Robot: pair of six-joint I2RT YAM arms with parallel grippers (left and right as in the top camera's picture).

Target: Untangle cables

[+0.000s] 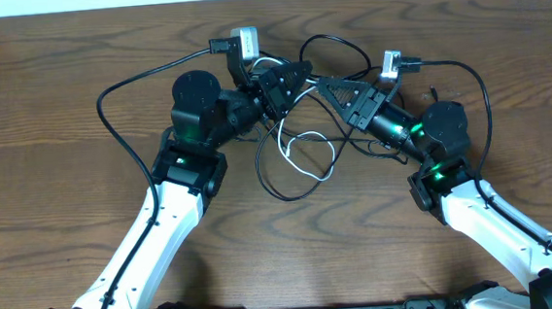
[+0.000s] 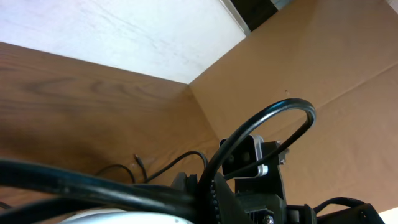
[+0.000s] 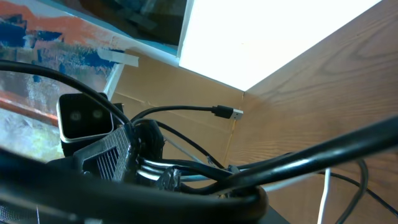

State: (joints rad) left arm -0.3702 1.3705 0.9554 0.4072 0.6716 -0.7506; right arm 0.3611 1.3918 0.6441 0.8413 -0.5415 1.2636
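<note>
Separation is the step in hand: my left gripper (image 1: 288,79) and right gripper (image 1: 328,86) meet nose to nose above the cables (image 1: 301,162), which hang looped in the air just beneath them. My left jaws are pressed together; whether the right ones grip, I cannot tell. Next, I judge, comes a slow pull apart, watching for snags.
</note>
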